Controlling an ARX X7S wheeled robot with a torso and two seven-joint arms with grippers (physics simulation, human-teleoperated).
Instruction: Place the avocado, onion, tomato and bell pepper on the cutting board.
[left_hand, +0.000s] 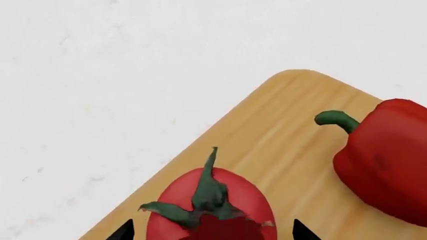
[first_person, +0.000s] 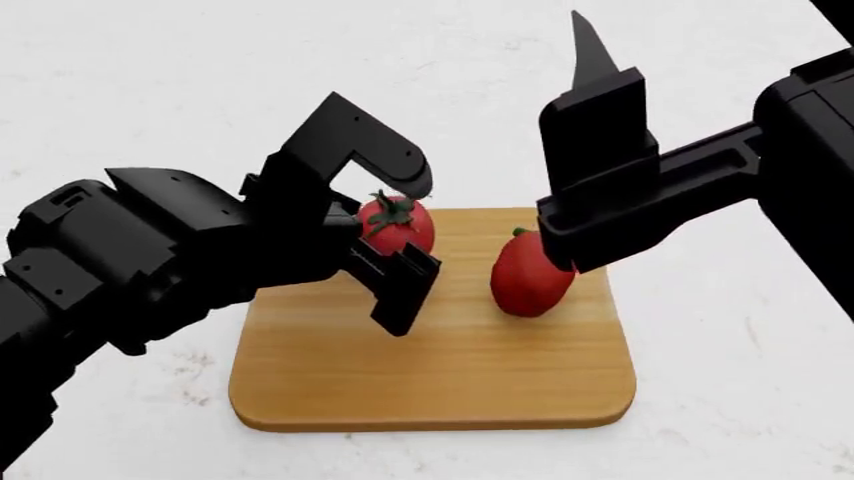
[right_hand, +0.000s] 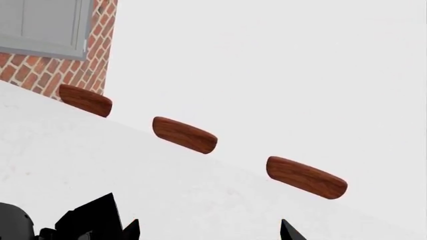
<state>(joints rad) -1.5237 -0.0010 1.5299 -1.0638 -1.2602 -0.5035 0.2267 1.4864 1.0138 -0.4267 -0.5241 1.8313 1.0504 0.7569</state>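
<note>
A: Red and glossy, that is the tomato (first_person: 396, 224), round, with a dark green spiky calyx standing up on top. It sits on the cutting board (first_person: 434, 375), near the board's far left corner.

B: Does the left gripper (first_person: 396, 243) have it?

A: Its black fingers stand either side of the tomato with the jaws apart; whether the pads touch the skin I cannot tell. In the left wrist view the tomato (left_hand: 210, 210) lies between the two fingertips.

B: And the bell pepper (first_person: 531, 274)?

A: Also red and glossy, taller and lobed, with a short green stem (left_hand: 337, 120); it rests on the board just beside the tomato, apart from it.

B: The right gripper (first_person: 587, 60)?

A: Raised above the board's far right side, empty, fingers parted.
</note>
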